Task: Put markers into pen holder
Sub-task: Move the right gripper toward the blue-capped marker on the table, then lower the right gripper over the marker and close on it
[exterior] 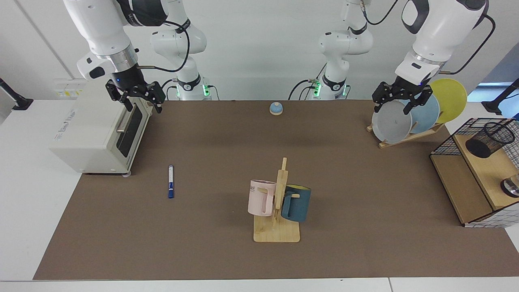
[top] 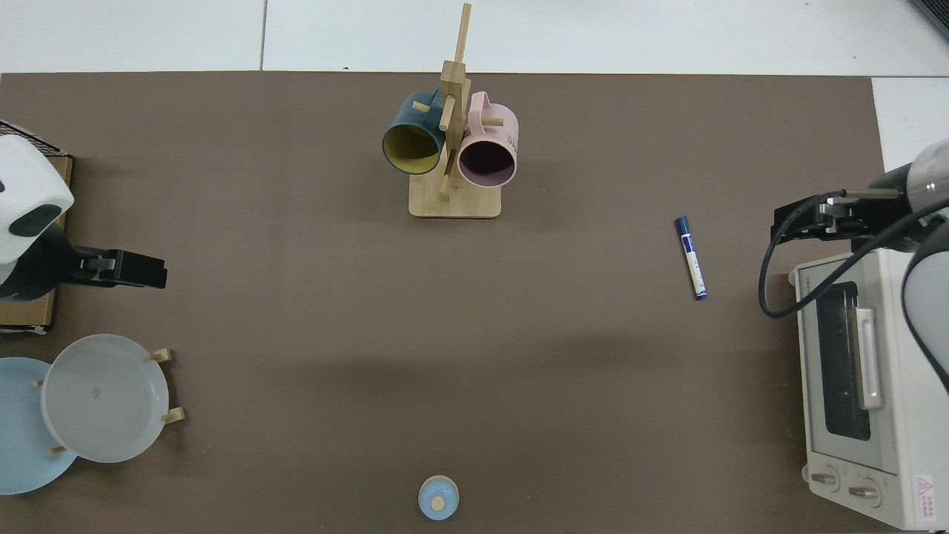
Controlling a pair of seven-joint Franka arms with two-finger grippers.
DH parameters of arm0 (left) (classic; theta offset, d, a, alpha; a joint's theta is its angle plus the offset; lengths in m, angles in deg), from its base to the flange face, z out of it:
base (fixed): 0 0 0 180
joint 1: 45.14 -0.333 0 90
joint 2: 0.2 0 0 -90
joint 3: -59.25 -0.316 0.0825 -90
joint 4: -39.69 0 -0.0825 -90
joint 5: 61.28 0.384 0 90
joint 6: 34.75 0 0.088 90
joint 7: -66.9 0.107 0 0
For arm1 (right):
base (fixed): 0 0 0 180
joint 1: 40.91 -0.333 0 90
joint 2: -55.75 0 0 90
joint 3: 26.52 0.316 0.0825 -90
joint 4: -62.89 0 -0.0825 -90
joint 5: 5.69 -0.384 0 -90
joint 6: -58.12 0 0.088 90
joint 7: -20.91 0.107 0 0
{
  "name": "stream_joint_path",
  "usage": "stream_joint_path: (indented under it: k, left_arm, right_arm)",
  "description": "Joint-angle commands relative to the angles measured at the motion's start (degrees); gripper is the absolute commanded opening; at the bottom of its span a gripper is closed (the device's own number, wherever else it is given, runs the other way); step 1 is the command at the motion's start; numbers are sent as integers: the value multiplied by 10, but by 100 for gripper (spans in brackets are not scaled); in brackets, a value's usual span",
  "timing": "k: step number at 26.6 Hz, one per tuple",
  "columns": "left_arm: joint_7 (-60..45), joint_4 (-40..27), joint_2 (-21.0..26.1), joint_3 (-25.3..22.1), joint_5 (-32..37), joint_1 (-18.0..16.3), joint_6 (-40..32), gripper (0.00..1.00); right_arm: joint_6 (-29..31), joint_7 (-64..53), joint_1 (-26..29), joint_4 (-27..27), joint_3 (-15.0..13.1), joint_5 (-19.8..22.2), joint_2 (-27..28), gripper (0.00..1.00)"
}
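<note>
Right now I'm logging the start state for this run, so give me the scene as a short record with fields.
marker: marker lies flat on the brown mat, in front of the toaster oven, untouched
pen holder: pen holder stands on the wooden shelf inside the wire basket, no marker in it
right gripper: right gripper open, above the oven's front
left gripper: left gripper open, above the plate rack
mid-table: mug rack with a pink and a teal mug
</note>
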Motion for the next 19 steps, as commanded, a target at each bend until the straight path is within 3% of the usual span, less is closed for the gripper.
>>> stream_joint_path:
  k: [1,16,19]
  left_arm:
    - [-1,-9,-6,2,-6,-4,5,100]
    - [-2,-13,-6,2,-6,-1,7,100]
    - [-3,-13,-6,2,-6,-1,7,100]
  right_arm:
    - [14,-15,3,-15,2,-5,28,100]
    - [106,-9,-15,-55,2,-7,157,100]
    - [130,-13,-13,-55,2,-31,178,100]
